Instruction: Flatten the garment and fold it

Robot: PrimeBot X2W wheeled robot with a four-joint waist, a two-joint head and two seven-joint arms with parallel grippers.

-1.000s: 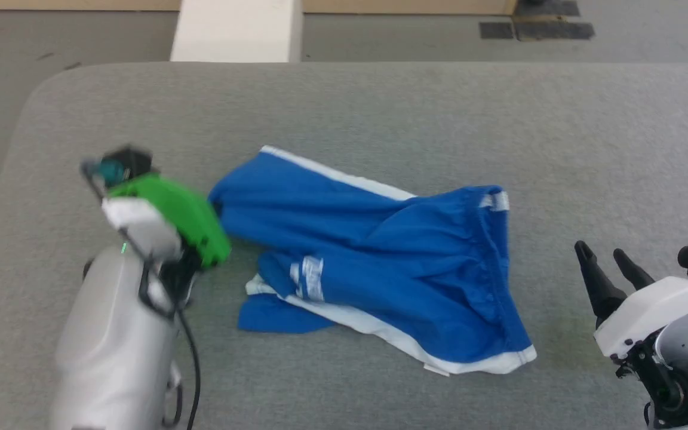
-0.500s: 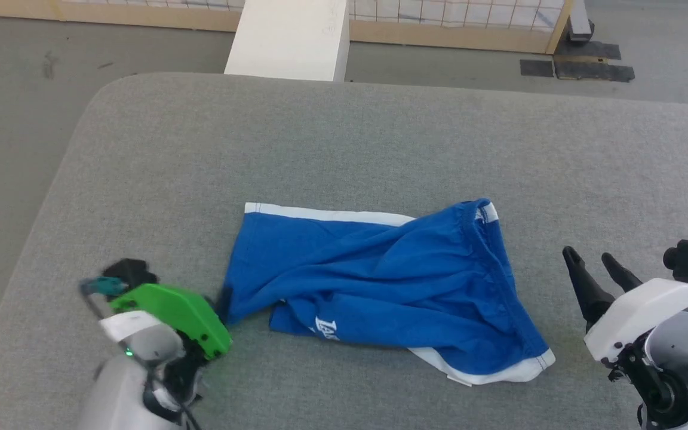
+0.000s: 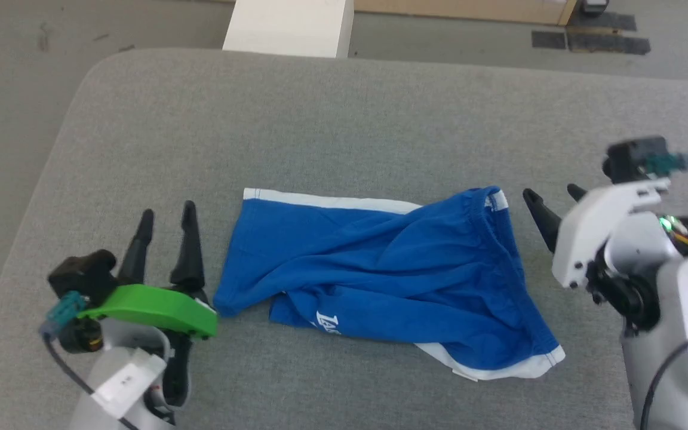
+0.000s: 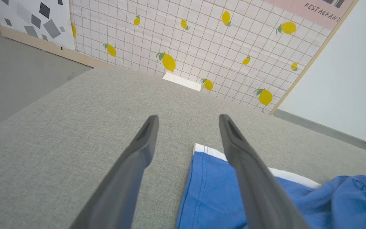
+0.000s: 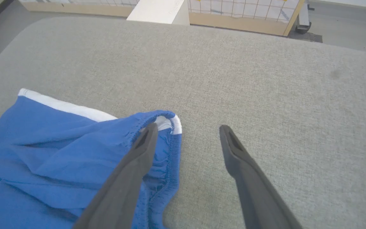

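My left gripper point(image 3: 168, 212) has just let go. Its two fingers stand wide apart and empty just beside the leg hem point(image 3: 237, 257) of the blue shorts point(image 3: 380, 269), where a second ago it was closed at that same edge, drawing it outward. In the left wrist view one finger crosses above the hem's far corner; I cannot tell whether it touches the cloth.

The pull shows in the shorts. The far leg now lies longer and flatter, and its white side stripe point(image 3: 326, 200) runs nearly straight along the shorts' far edge. The middle is still ridged with creases. The near leg stays bunched below them, its white logo point(image 3: 333, 321) half showing. A second white stripe point(image 3: 499, 367) pokes out at the shorts' near corner on the waistband side.

My right gripper point(image 3: 550, 191) has come up from beside the shorts' near corner and now sits next to the far end of the elastic waistband point(image 3: 502, 239). It is also spread open and holding nothing. In its wrist view one finger hangs over the waistband, the other over bare grey table point(image 3: 332, 119).

So the shorts lie loose on the table between my two open grippers. I judge flattening only partly done: I want both ends gripped and stretched again before any fold
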